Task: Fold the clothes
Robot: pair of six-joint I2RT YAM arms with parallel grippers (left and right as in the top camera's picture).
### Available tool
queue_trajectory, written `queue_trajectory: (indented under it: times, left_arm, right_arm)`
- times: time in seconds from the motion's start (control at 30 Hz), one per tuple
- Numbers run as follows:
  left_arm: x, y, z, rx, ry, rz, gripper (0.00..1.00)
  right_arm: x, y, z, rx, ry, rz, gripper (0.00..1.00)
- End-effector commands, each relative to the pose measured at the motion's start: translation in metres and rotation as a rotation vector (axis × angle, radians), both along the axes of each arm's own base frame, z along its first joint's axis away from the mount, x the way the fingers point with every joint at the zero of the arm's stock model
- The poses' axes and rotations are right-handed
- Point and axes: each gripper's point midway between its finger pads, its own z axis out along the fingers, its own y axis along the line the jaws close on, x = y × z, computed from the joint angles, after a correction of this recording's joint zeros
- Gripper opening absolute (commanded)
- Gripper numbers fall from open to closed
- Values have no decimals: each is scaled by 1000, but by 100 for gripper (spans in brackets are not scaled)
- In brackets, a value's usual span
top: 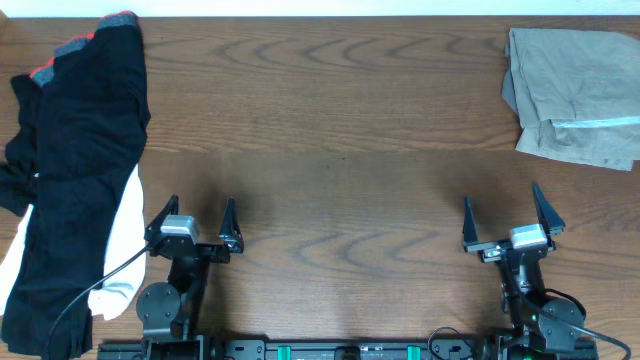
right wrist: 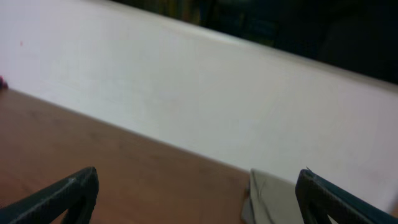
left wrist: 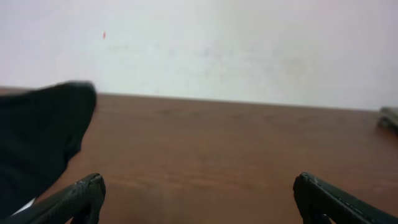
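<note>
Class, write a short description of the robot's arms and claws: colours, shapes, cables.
Both arms are black. The left claw and right claw each have two dark, tapering, pointed fingers fixed to a silver-grey block. A black cable trails from the left arm; more cables coil by the right base.

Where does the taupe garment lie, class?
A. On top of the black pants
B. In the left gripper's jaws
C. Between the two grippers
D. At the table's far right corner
D: the taupe garment lies at the far right corner of the table, apart from the black pants at the left and from the open, empty left gripper and right gripper.
</note>
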Motion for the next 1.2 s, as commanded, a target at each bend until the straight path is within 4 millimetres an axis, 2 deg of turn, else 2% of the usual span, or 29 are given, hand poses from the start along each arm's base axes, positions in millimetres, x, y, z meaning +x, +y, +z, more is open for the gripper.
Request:
queue_trajectory:
  times: [0.0, 0.13, 0.33, 0.47, 0.63, 0.73, 0.87, 1.03, 1.17]
  left_arm:
    - [-3, -4, 21, -21, -45, -20, 98]
    - [-5, -4, 46, -21, -56, -20, 98]
    - [7, -4, 68, -26, 59, -20, 98]
    - [25, -4, 76, -33, 212, -24, 98]
    - [48, -5, 73, -45, 469, -29, 98]
    - [58, -7, 69, -56, 624, -42, 98]
    - [73, -13, 67, -80, 809, -76, 98]
    - [91, -29, 74, -124, 874, -163, 98]
    - [100, -36, 73, -144, 872, -208, 98]
  right_arm:
    - [-2, 2, 7, -1, -29, 14, 99]
    - [-1, 2, 15, 22, -23, 21, 99]
    - [10, 8, 44, 13, -9, 60, 99]
    - [31, 19, 65, 4, 56, 138, 99]
    - [73, 35, 82, 6, 191, 269, 99]
    - [103, 42, 81, 33, 328, 336, 99]
    - [142, 46, 67, 101, 573, 397, 99]
    - [170, 46, 53, 169, 783, 409, 99]
    - [183, 50, 48, 197, 814, 447, 99]
